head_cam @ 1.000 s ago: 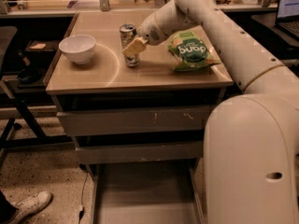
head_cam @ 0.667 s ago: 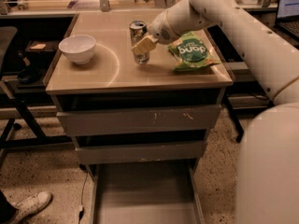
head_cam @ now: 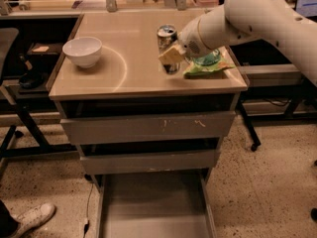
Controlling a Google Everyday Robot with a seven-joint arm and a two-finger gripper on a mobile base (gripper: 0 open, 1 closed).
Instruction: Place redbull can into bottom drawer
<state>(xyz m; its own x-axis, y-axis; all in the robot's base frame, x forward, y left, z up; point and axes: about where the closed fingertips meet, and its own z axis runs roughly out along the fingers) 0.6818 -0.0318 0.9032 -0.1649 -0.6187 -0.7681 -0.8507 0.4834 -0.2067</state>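
Tool (head_cam: 172,58) was clamped on the slim silver-and-blue metal redbull can (head_cam: 167,36), upright over the beige tabletop (head_cam: 133,81). Carrying seemed in hand; next, lowering it into the open grey metal bottom drawer (head_cam: 153,207). Counted: one can, one white bowl (head_cam: 82,51), one green snack bag (head_cam: 210,66), three drawers.

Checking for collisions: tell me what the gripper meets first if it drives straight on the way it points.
The redbull can, which the gripper is holding. Past it, leftward, the white bowl seems next in line, though depth is unclear.
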